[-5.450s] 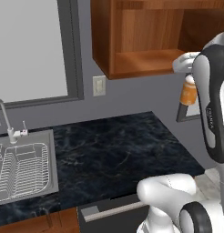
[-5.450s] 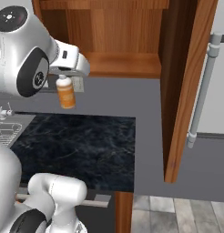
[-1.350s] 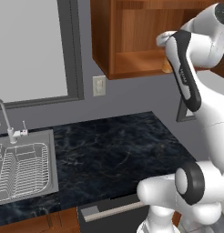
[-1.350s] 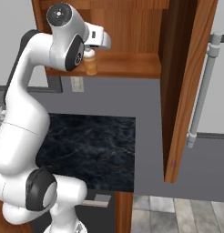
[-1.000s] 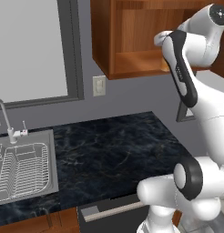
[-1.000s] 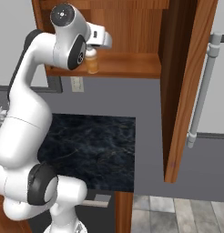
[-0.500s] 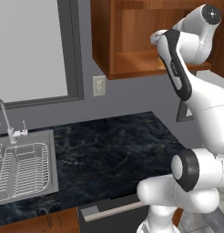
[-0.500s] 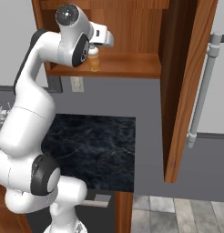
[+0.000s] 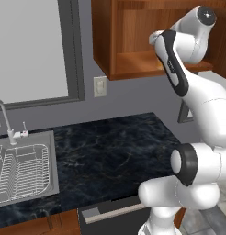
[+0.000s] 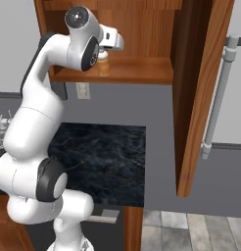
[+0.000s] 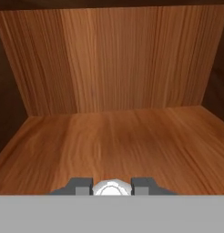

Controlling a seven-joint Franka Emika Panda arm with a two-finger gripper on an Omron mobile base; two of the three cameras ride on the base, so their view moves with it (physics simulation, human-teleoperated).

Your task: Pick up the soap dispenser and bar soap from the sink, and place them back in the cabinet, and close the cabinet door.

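Note:
The soap dispenser (image 10: 103,66), a small orange bottle with a white top, stands upright just inside the cabinet (image 10: 142,29), its base at the cabinet's wooden floor. My gripper (image 10: 103,54) is shut on its neck from above. In the hand view my gripper (image 11: 111,186) holds the dispenser's white pump top (image 11: 111,188) between its fingertips (image 11: 80,185), facing the cabinet's back wall (image 11: 114,59). The cabinet door (image 10: 193,93) hangs open to the right, with its silver bar handle (image 10: 218,98). The sink (image 9: 23,170) lies at the lower left. The bar soap is out of view.
A dark marble counter (image 9: 110,156) runs below the cabinet, with a wall outlet (image 9: 100,86) above it. A wire rack (image 9: 16,176) sits in the sink beside the faucet (image 9: 2,114). The open door's edge hangs past the counter's right end.
Since 5.5 s ago the arm has lifted the soap dispenser from below the cabinet up into it. Over the last second it has edged further in, still gripped.

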